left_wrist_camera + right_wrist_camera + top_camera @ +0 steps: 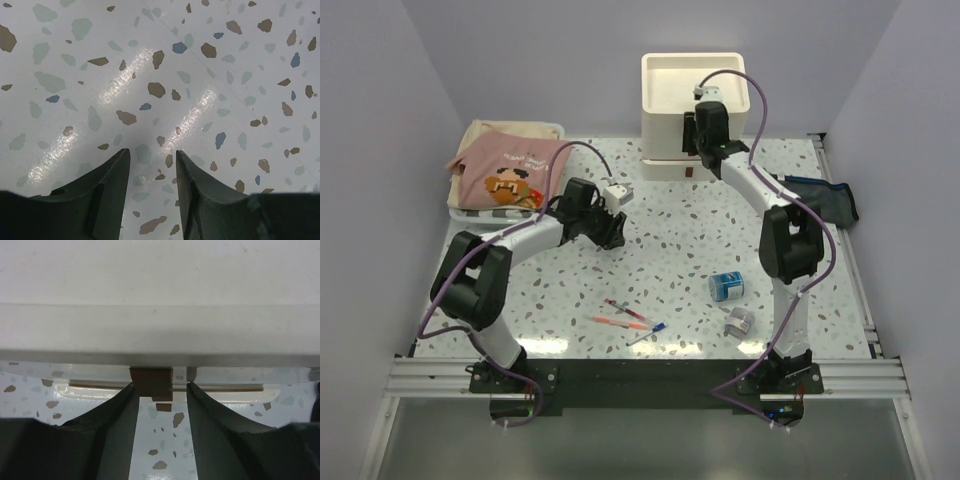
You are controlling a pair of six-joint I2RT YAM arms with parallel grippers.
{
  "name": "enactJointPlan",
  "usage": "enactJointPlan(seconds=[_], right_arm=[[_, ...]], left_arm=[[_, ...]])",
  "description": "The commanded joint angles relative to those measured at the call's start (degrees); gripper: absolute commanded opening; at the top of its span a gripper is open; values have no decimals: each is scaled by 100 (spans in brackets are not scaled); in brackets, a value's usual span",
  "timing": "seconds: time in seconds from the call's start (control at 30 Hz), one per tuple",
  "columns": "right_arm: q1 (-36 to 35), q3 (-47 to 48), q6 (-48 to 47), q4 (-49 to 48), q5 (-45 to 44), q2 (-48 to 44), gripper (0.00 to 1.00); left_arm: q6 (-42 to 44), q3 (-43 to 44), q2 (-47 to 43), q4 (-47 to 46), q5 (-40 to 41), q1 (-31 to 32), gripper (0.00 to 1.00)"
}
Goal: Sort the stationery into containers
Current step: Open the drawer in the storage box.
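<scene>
Drawer unit (pixel 665 120) stands at the far side of the table (pixel 670 250), straight ahead of the right gripper (pixel 706 156), whose fingers reach its front. In the right wrist view the unit's cream front (pixel 160 280) fills the top, and a small brown handle (pixel 151 382) sits inside the right gripper (pixel 161 388). The jaws are partly apart and not clamped: one finger (pixel 107 435) is touching or just beside the handle, and the other (pixel 225 440) stands clear of it.

A pink printed cloth (pixel 505 170) lies beyond the left gripper (pixel 612 240), out to its left. The navy pouch (pixel 825 200) lies flat just to the right of the right gripper.

The blue roll (pixel 726 287) and grey roll (pixel 739 322) sit well behind the right gripper, near its arm's base. A few thin pens (pixel 625 318) lie behind the left gripper.

The left gripper (pixel 152 152) hangs over bare speckled table (pixel 75 75), its jaws partly apart with nothing between them.
</scene>
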State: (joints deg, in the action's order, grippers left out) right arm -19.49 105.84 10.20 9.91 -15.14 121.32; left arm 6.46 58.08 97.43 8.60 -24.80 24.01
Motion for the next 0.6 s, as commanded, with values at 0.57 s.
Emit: enactJointPlan(seconds=[0.57], right_arm=[[68, 560, -70, -508, -51, -337, 37]], left_arm=[[-145, 309, 163, -166, -201, -37, 46]])
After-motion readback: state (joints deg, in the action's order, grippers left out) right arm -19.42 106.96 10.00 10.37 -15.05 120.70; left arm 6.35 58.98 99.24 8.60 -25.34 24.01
